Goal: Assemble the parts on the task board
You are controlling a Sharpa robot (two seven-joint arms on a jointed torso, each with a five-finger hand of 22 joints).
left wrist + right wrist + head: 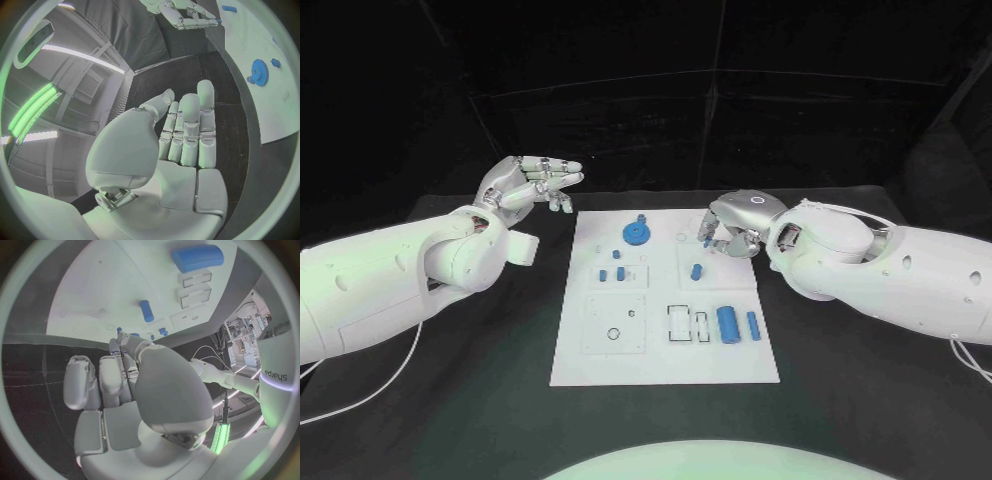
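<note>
The white task board (666, 345) is laid in the middle of the black table (848, 400), with a blue gear (635, 233) near its far edge and blue cylinders (728, 322) nearer the front. The right hand (728, 232) is held over the far right corner; whether anything is pinched cannot be told. The left hand (531, 182) is raised beside the board, fingers together, holding nothing.

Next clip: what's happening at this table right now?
A two-armed robot is working at a white task board that carries small blue parts. Its right hand is over the board's far right edge, fingers curled down beside a small blue peg; whether it holds anything I cannot tell. The left hand is raised off the board's far left corner, holding nothing. A blue gear stands near the far edge, and two blue cylinders lie near the right side.
</note>
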